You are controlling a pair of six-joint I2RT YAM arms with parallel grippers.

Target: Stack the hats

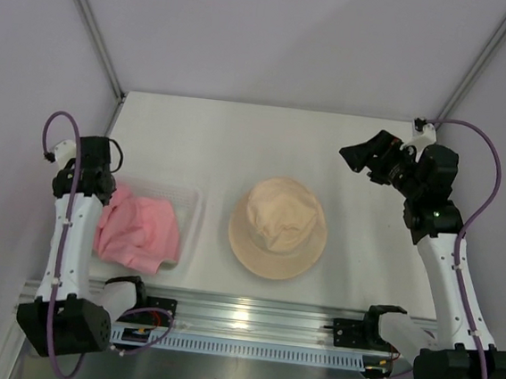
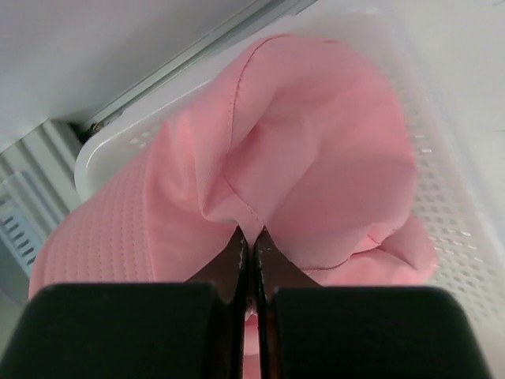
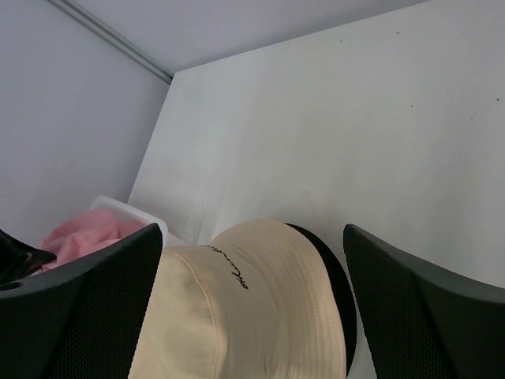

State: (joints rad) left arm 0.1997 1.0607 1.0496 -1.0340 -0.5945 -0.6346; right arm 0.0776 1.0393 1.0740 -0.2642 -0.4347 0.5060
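Editor: Progress?
Reporter: Halfway (roughly): beige hat (image 1: 278, 228) sits on black hat (image 3: 331, 276) mid-surface (image 1: 195, 139); left pincer (image 2: 251, 245) pinches pink hat (image 2: 316, 142) in basket (image 2: 442, 205), not yet stacked; right pincer (image 1: 364, 157) gapes wide, empty.

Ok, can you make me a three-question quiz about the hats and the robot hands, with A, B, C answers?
1. Where is the pink hat? A) on the floor B) in the white basket C) on the wall
2. What colour is the middle hat? A) green B) blue C) beige
3. The left gripper is: A) shut on the pink hat B) wide open C) out of view
Answers: 1 B, basket walls surround it; 2 C, the top view shows beige; 3 A, it pinches pink fabric.
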